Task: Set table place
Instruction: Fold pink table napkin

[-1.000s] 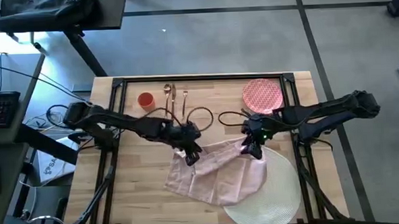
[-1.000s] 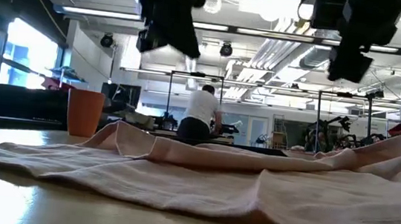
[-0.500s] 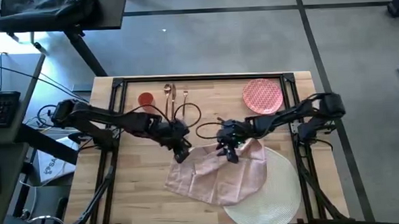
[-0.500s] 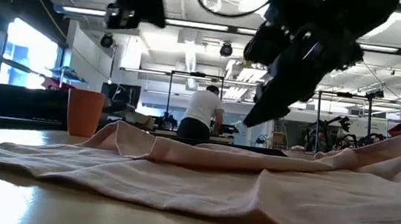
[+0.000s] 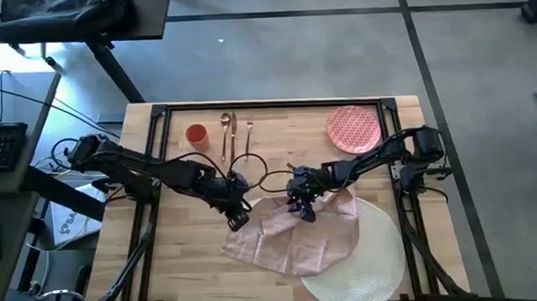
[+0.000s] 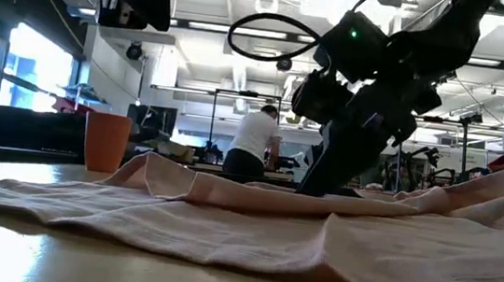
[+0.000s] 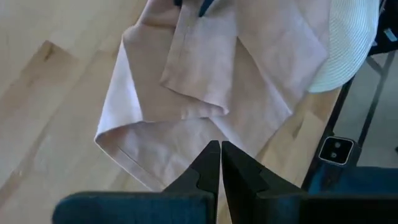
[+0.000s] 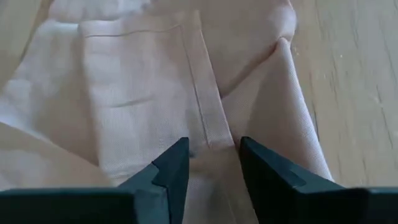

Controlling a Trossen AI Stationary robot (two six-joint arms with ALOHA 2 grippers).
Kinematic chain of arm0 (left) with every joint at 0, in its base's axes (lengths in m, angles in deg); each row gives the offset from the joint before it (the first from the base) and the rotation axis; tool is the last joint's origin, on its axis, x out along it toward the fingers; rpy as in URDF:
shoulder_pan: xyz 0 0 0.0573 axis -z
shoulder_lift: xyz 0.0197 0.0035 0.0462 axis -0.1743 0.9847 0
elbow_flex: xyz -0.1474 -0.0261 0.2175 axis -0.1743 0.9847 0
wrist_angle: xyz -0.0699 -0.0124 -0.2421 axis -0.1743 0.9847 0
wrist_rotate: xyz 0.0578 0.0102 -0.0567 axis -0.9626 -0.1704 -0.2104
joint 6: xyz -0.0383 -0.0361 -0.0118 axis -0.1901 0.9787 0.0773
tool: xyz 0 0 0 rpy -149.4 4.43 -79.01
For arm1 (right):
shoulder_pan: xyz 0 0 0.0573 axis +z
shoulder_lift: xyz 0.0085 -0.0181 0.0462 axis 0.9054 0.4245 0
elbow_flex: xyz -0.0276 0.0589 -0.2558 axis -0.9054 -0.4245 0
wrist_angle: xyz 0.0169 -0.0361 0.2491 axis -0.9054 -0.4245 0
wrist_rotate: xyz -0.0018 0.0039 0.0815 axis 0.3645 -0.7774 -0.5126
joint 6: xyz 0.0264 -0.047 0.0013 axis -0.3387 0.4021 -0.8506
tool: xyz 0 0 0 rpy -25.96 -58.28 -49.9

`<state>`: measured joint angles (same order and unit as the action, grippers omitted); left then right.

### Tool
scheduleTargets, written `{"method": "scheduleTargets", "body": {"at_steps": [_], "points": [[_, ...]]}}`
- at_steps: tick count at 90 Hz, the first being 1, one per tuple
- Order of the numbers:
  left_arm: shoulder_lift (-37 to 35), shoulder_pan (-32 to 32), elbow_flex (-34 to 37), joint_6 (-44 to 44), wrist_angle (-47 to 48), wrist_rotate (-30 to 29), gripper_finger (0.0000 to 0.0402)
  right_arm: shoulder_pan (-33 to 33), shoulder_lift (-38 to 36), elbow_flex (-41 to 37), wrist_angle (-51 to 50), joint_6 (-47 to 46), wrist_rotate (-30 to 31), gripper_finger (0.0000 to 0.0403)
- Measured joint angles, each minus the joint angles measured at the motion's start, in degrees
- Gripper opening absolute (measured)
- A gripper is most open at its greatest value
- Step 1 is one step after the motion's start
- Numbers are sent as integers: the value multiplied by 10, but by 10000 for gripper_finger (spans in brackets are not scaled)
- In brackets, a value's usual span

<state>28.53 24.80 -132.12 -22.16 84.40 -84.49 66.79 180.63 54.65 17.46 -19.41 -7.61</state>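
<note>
Right gripper [image 8: 211, 163]: fingers spread, straddling a raised hem fold of the napkin [image 5: 295, 235], apparently poised to pinch it.
Left gripper [image 7: 220, 167]: fingers pressed together, holding nothing, just off the napkin's far left edge.
Napkin: lies crumpled mid-table [image 5: 192, 263], its right side draped over the white woven placemat [image 5: 373, 264]; likely needs pulling clear and flattening.
Plate [image 5: 353, 129]: parked at the far right corner, not yet on the placemat.
Cup [image 5: 196, 134] and gold cutlery [image 5: 234, 132]: waiting along the far edge.
Change: a second ago the right gripper hovered above the napkin's right edge by the placemat; it has since swung inward to the cloth's upper middle, while the left gripper drew back slightly.
</note>
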Motion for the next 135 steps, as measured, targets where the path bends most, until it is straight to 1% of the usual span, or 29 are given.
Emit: {"method": "scheduleTargets", "body": {"at_steps": [6, 17, 22, 34, 53, 64, 73, 80, 89, 101, 112, 120, 135], "points": [[0, 0, 0, 0, 0, 0, 0, 2, 0, 0, 0, 8, 0, 93], [0, 0, 0, 0, 0, -1, 0, 7, 0, 0, -2, -2, 0, 25], [0, 0, 0, 0, 0, -2, 0, 10, -2, 0, -4, -12, 0, 9], [0, -5, 0, 0, 1, -12, 0, 12, -22, 16, -30, -73, -1, 3], [0, -19, 0, -3, 3, -46, 0, 10, -106, 53, -78, -108, -5, 0], [-3, -21, 0, -61, -26, -70, 7, 3, -147, 69, -103, -117, -2, 0], [-2, -25, 4, -123, -67, -77, 33, 3, -155, 81, -134, -117, 17, 0], [1, -35, 22, -161, -130, -75, 67, 3, -155, 94, -153, -109, 17, 0], [13, -54, 55, -182, -217, -74, 115, 4, -153, 106, -163, -102, 17, 0], [41, -79, 92, -217, -327, -45, 175, 4, -153, 114, -171, -96, 17, 0], [77, -94, 107, -271, -438, 12, 213, 4, -153, 115, -172, -72, 13, 0], [106, -104, 107, -277, -487, 51, 227, 4, -153, 115, -178, -67, 9, 0], [149, -118, 107, -215, -513, 139, 223, 4, -153, 115, -191, -67, 5, 0]]}}
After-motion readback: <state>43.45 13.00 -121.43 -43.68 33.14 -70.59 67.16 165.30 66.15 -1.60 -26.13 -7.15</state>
